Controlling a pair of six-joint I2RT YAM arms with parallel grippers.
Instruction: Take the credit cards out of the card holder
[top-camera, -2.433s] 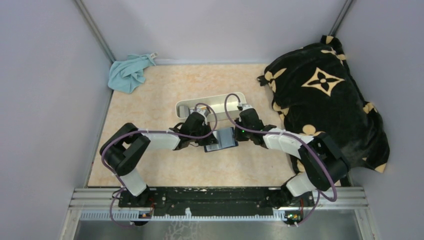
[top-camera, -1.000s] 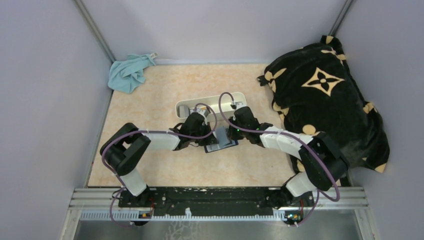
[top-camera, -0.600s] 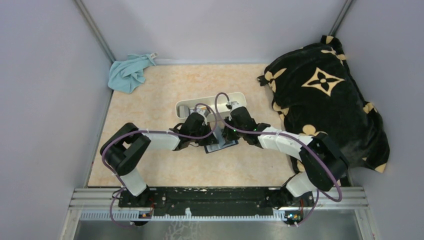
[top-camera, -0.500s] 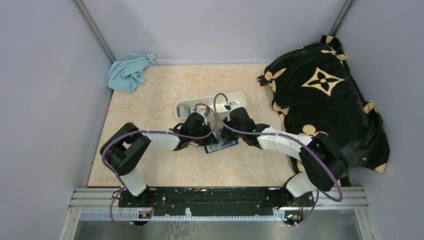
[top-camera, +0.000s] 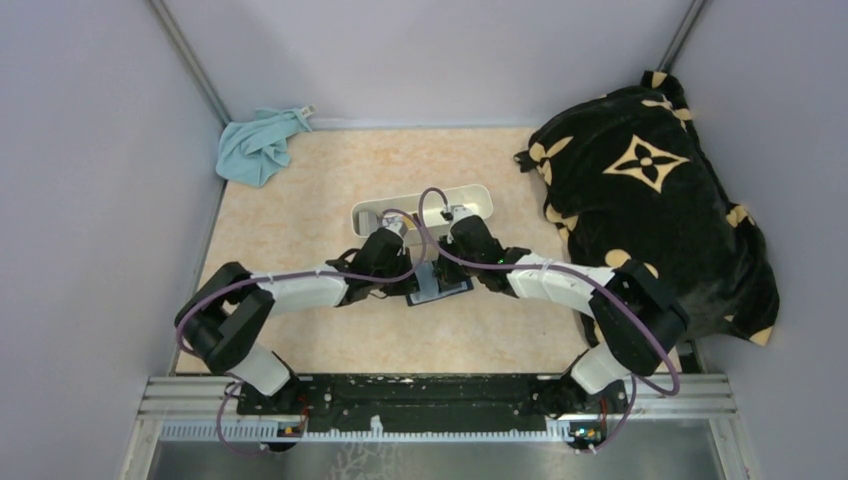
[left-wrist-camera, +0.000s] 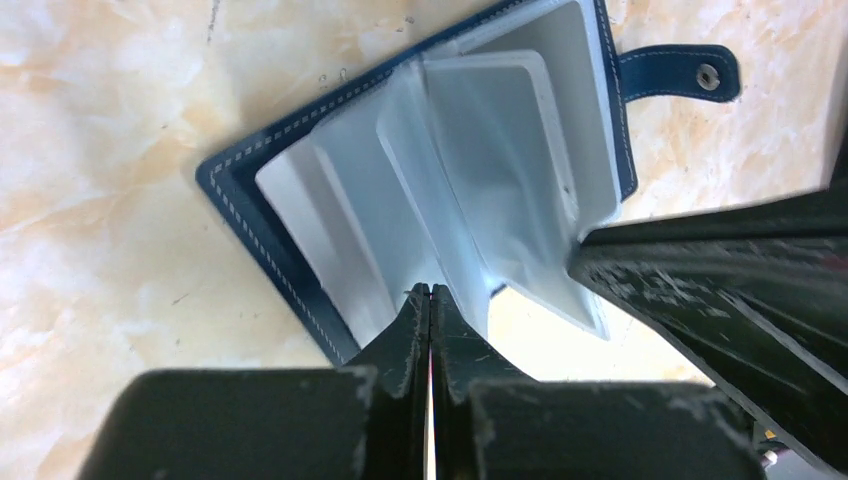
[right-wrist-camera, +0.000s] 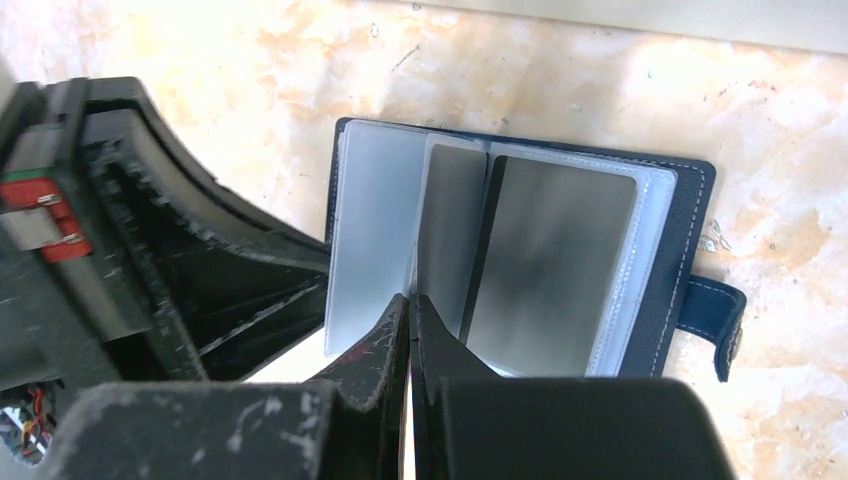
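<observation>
Right gripper (right-wrist-camera: 410, 297), jaws pressed together, meets a clear sleeve (right-wrist-camera: 375, 230) of the open card holder (right-wrist-camera: 692, 235) just ahead; left gripper (left-wrist-camera: 430, 292) likewise. Likely step: parting sleeves (dark credit cards (right-wrist-camera: 555, 260) sit inside); next, pinch a card edge.

Card holder (right-wrist-camera: 693, 215): navy stitched leather-look cover, matt. Sleeves (right-wrist-camera: 372, 230): clear glossy plastic. Table (right-wrist-camera: 560, 80): smooth marbled finish.

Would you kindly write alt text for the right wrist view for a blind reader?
The blue card holder lies open on the marbled table, its clear sleeves fanned and a grey card showing in the rightmost one. The right gripper, shut, has its tips at the near edge of a middle sleeve, and the left gripper reaches in from the left.
</observation>
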